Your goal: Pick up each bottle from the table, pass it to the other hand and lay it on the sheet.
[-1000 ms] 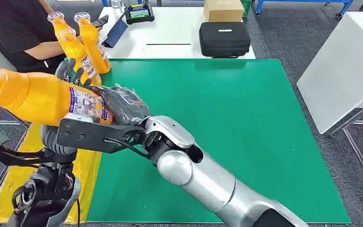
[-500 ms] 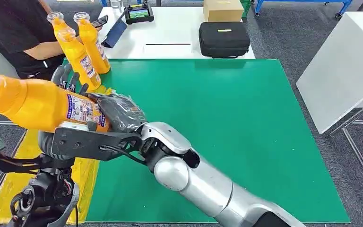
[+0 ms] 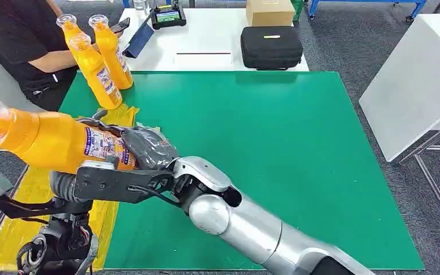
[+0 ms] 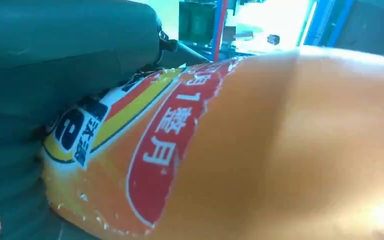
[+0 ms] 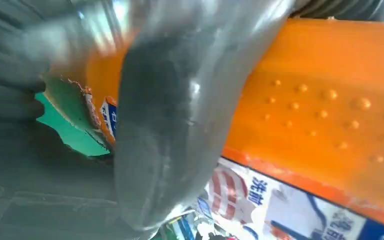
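An orange bottle [image 3: 51, 140] with a blue and white label lies tilted in the air over the table's left edge, clear cap toward the left. My right hand [image 3: 149, 146] reaches across from the right and grips its base; its thumb [image 5: 170, 125] lies across the orange bottle [image 5: 320, 100]. My left hand [image 3: 63, 186] is under the bottle's middle, and its fingertips [image 3: 91, 119] curl over the top of the label. Up close the bottle [image 4: 280, 150] presses against the left hand [image 4: 55, 60]. The yellow sheet [image 3: 11, 229] lies below, along the green mat's left side.
Three more orange bottles [image 3: 97, 71] stand at the back left corner of the green mat [image 3: 275, 160]. A person in black [image 3: 17, 40] sits beside them. Behind the mat, a white table carries a black case [image 3: 272, 47], a cardboard box [image 3: 270, 11] and a tablet [image 3: 169, 16].
My left hand's fingers, raised and spread behind the bottle before, have come down around it. The bottle has sunk slightly and its cap has moved a little toward me.
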`<state>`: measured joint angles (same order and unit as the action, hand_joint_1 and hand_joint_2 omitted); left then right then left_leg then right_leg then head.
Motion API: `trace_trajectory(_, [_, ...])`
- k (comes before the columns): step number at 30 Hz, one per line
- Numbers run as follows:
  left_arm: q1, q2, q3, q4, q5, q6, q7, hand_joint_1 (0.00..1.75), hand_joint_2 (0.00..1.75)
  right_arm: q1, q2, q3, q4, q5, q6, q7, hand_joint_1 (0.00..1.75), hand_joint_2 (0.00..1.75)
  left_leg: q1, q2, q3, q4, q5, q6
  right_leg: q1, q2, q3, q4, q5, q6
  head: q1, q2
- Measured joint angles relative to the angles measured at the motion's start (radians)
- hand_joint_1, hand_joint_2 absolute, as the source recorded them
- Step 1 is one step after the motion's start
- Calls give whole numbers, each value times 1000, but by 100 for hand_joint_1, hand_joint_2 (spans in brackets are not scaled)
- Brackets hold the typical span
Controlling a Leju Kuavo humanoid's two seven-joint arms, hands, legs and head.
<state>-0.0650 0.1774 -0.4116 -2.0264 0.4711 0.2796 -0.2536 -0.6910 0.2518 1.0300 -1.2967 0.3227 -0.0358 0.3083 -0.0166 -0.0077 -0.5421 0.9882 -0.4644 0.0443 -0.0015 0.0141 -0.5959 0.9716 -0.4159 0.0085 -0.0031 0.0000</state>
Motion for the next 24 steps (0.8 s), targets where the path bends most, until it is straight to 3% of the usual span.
trace_trajectory(5, [7,0,-6,1,0,18,-13,175,175,4,-17,3,24,3,-10,-28,175,175,0,0,-1,0,0,0,0,0,-1,0,0,0,0,0])
trace_trajectory(6, [7,0,-7,1,0,19,-13,175,175,4,-18,2,28,3,-10,-29,164,175,0,0,-1,0,0,0,0,0,-1,0,0,0,0,0])
trace_trajectory(7, [7,0,-8,1,0,21,-13,175,175,4,-19,2,31,3,-10,-30,0,175,0,0,-1,0,0,0,0,0,-1,0,0,0,0,0])
trace_trajectory(8, [7,0,-9,1,0,23,-13,175,175,4,-20,2,32,6,-13,-30,0,0,0,0,-1,0,0,0,0,0,-1,0,0,0,0,0])
trace_trajectory(16, [31,-9,11,0,-44,33,-21,175,175,11,-83,-25,31,115,-30,-34,0,0,-1,0,0,0,0,0,0,0,-1,0,0,0,1,0])
trace_trajectory(21, [75,-16,116,-45,-96,12,-72,175,175,126,-223,-209,-61,230,7,-40,0,0,-1,-12,-1,0,0,1,0,-9,4,-2,-1,0,2,0])
trace_trajectory(24, [92,-17,153,-56,-101,3,-73,175,175,162,-253,-283,-107,249,27,-51,0,0,-1,-4,-1,0,0,1,-2,-2,2,-2,1,2,0,0])
